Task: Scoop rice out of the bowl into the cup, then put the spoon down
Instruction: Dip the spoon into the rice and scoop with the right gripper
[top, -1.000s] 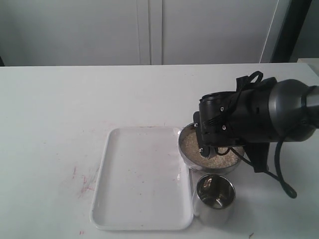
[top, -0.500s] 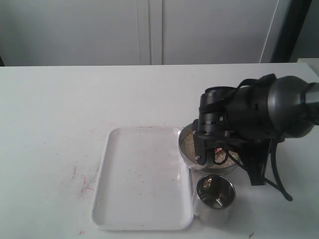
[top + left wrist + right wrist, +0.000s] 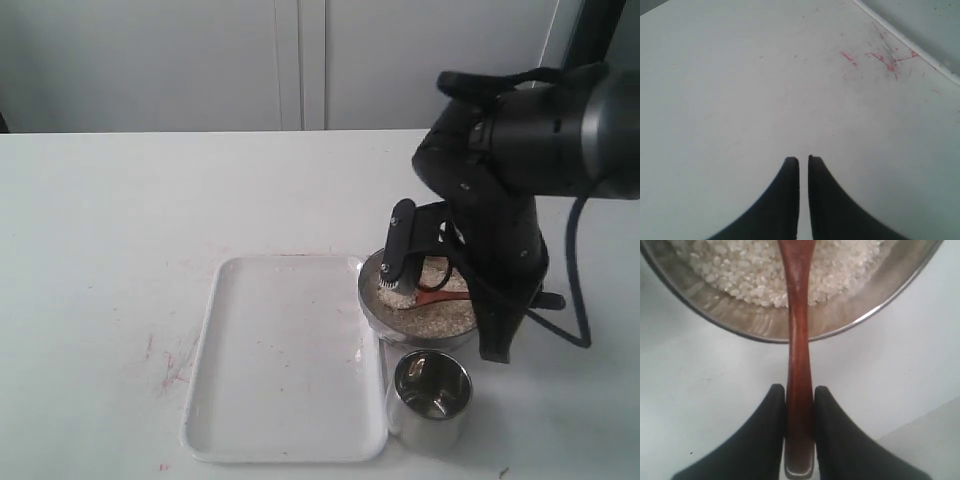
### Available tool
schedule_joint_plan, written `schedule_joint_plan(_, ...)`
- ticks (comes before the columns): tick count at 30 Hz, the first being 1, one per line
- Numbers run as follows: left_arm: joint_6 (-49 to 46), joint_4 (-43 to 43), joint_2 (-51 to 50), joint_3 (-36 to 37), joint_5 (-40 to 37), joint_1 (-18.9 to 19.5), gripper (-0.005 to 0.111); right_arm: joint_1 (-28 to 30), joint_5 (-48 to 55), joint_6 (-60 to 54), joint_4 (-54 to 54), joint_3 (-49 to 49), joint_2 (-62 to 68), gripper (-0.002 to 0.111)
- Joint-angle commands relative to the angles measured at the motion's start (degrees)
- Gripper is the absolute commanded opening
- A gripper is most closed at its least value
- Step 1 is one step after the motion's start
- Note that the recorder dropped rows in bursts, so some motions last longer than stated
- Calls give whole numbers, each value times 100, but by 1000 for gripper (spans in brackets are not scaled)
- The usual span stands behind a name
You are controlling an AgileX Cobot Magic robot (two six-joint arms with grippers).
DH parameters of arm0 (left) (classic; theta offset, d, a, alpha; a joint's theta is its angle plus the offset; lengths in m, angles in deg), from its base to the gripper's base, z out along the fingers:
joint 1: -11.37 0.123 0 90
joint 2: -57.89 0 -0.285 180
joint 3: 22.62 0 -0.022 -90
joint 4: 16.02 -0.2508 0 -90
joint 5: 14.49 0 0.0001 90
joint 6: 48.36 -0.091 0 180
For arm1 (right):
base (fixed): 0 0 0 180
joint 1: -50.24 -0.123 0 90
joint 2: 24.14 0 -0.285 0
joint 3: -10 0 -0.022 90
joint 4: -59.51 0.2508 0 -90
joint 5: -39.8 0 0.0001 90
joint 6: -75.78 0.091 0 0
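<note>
- spoon (image 3: 799, 340): dark reddish-brown wood, slim handle; it's clamped between the jaws of the right gripper (image 3: 799, 390), with the handle crossing the rim and the head down in the rice (image 3: 740, 270)
- what's new: a second ago the right arm was hunched low over the bowl (image 3: 368, 300) and hid the spoon; now the wrist has swung up and back, so in the exterior view the spoon shows in the bowl; I'd read that as the scoop just starting to lift, with nothing carried over yet
- rice looks like a loose heap of off-white grains; it fills most of the bowl
- cup (image 3: 432, 398): shiny steel, upright on the worktop (image 3: 120, 220) just in front of the bowl; can't tell whether any grains are inside, too many reflections
- white tray (image 3: 280, 360) sits right beside bowl and cup on the left; probably where the spoon goes later
- left gripper (image 3: 803, 160): jaws nearly closed on nothing, just a thin slit; it hangs over bare worktop with some red scuffs
</note>
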Motion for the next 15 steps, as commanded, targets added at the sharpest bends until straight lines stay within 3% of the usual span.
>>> schedule_joint_plan(1, 33, 32, -37, 53, -277, -42, 14, 360, 111, -360, 614, -38, -463, 0)
schedule_joint_plan(8, 33, 32, -37, 53, -277, -42, 14, 500, 274, -416, 884, 269, -772, 0)
schedule_joint_plan(15, 33, 32, -37, 53, -277, -42, 14, 500, -261, -128, 882, 753, -1077, 0)
